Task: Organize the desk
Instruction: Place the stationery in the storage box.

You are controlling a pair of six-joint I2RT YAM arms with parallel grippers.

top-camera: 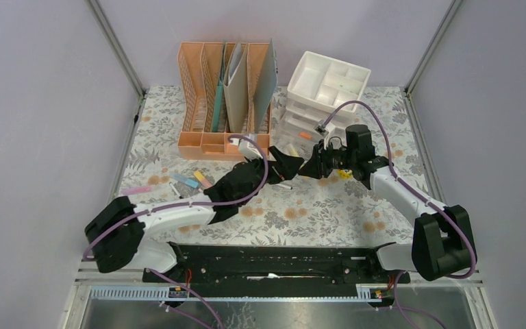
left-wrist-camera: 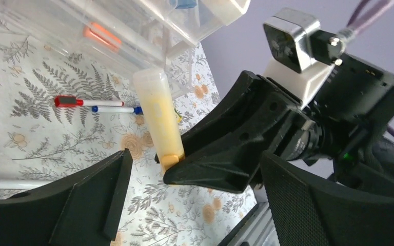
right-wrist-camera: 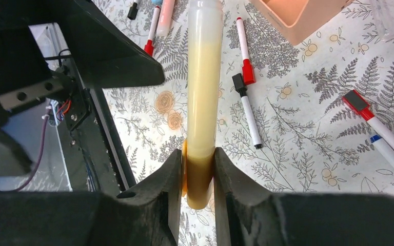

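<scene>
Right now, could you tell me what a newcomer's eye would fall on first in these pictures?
The right pincer clamped on a pale yellow tube, held over the middle of the fern-print desk. The left pincer gapes open beside it, and markers lie scattered on the cloth before the peach file rack.

File rack (top-camera: 193, 89) left of drawer unit (top-camera: 294, 123) on desk (top-camera: 315, 205).

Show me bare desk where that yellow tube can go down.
Free: the desk near its front edge, between the left arm and right arm; also left of the file rack. Crowded: markers before the rack.
</scene>
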